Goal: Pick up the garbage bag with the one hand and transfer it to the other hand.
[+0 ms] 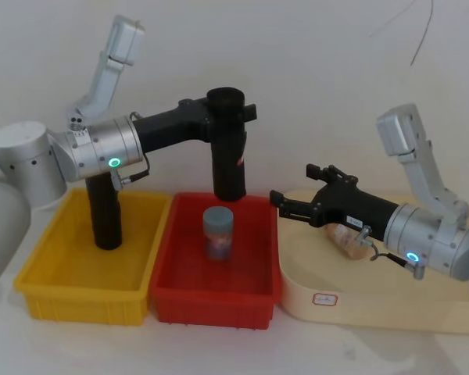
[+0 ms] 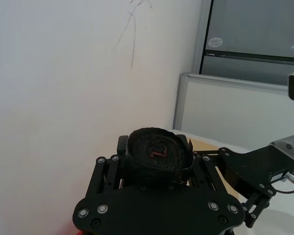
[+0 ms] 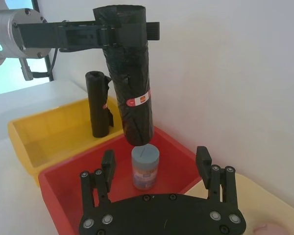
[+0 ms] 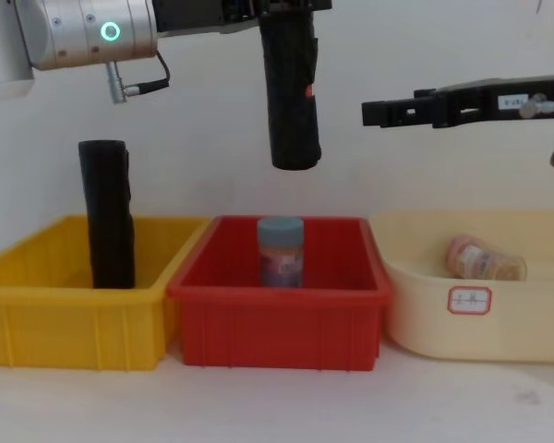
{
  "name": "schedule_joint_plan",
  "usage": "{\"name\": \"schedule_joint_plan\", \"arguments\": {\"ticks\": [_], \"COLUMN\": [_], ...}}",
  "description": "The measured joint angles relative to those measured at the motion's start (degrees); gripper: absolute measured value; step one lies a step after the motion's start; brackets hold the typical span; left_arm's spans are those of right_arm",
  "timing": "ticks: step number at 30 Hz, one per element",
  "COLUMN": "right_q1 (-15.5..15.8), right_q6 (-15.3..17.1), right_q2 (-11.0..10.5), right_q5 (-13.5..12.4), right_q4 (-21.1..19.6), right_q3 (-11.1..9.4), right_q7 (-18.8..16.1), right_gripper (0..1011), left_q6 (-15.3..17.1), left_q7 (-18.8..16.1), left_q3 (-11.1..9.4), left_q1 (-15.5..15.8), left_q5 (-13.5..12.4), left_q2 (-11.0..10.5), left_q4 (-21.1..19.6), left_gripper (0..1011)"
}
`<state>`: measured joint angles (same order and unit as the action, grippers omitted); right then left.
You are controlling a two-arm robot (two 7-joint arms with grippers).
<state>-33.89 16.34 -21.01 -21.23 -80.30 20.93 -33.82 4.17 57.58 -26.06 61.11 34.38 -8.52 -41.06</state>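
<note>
Head view: left claw [image 1: 233, 116] clamped near the top of the bag roll [image 1: 229, 168], upright over the red bin [image 1: 215, 301] — lower half bare, prob. for the right claw [image 1: 280, 205]. Left wrist: roll end sits in the grip. Right wrist: right claw wide open, facing the roll, not touching. Chest: roll's bottom clear above the jar [image 4: 281, 251] and bin rim — open air btw. right claw and roll.

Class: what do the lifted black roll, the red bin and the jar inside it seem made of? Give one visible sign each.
Garbage bag, held by the left gripper: likely thin plastic film, matte; wound layers show at its end. Red bin: moulded plastic, slight sheen. Jar: probably plastic, blue lid.
</note>
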Motion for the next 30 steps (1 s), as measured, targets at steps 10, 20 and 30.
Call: {"name": "schedule_joint_plan", "arguments": {"ticks": [10,20,30], "right_q1": [-0.26,-0.87,-2.2], "right_q6": [0.13,-0.48,-1.39], "right_q2": [0.69,1.38,2.46], "right_q5": [-0.71,-1.01,-0.86], "right_q4": [0.76,1.57,3.7], "right_q3": [0.49,1.37,2.59], "right_q7": [0.52,0.76,1.27], "right_gripper": [1001,1001,1002], "left_q6": [-1.18,-1.71,-1.95], "left_q7": [0.26,0.38,0.43], "left_q3": [-0.42,-0.62,-0.7], "left_q1": [-0.24,-0.35,-0.39], "left_q5": [0.26,0.38,0.44], "left_q2": [0.14,0.18,0.23], "left_q4": [-0.38,-0.53,-0.6], "left_gripper": [564,564,564]}}
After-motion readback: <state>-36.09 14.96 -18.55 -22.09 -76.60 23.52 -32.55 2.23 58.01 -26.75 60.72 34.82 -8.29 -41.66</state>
